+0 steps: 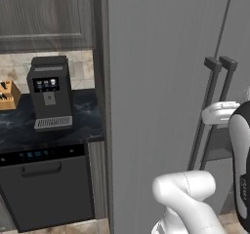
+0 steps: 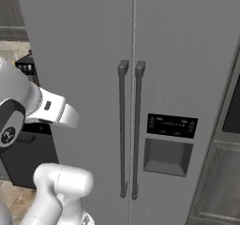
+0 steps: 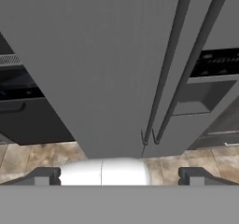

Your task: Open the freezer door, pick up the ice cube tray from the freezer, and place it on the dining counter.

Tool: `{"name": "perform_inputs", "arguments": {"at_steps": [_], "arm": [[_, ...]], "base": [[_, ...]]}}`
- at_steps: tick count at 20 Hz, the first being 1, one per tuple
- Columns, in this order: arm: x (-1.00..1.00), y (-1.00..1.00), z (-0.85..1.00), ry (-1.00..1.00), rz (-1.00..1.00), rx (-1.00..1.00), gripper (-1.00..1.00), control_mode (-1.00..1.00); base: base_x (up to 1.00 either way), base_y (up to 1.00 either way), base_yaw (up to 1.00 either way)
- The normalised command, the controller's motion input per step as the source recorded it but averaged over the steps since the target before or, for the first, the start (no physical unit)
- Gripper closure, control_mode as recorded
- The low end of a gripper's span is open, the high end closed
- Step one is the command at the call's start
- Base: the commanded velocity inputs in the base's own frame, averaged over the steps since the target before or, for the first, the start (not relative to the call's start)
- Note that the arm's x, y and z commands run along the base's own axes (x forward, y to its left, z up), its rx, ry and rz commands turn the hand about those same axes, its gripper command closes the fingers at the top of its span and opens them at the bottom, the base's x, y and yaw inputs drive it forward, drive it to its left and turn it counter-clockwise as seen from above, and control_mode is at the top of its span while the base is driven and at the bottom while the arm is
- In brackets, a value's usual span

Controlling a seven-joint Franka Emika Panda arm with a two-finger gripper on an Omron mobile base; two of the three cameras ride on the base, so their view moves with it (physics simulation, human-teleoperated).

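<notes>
Left base view: the big grey fridge fills the middle and right, both doors shut. The plain door (image 1: 156,106) faces us, and two dark bar handles (image 1: 217,111) stand side by side near the right edge. To the left, a coffee machine (image 1: 49,94) sits on the dark worktop (image 1: 19,126), a knife block (image 1: 7,95) at the worktop's left edge, a dark dishwasher (image 1: 46,186) below.

Right base view: the freezer door (image 2: 187,78) is on the right, closed, its handle (image 2: 137,130) hard by the seam, its dispenser niche (image 2: 168,156) under a dark control panel (image 2: 171,125).

Hand view: the gripper (image 3: 119,176) has its jaws spread wide, grasping nothing, well apart from the doors. The freezer door appears to be the right-hand one here; the ice cube tray would be behind it, hidden.
</notes>
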Motion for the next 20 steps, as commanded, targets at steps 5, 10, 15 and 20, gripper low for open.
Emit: {"name": "perform_inputs", "arguments": {"at_steps": [5,10,15,20], "arm": [[0.00,-0.27,0.00,0.00,0.00,0.00,-1.00,-1.00],[0.01,-0.13,0.00,-0.04,0.00,0.00,-1.00,-1.00],[0.00,-0.27,0.00,-0.08,0.00,0.00,-1.00,-1.00],[0.01,-0.34,0.00,-0.08,0.00,0.00,-1.00,-1.00]], "base": [[0.00,0.00,0.00],[0.00,0.00,0.00],[0.00,0.00,0.00],[0.00,0.00,0.00]]}}
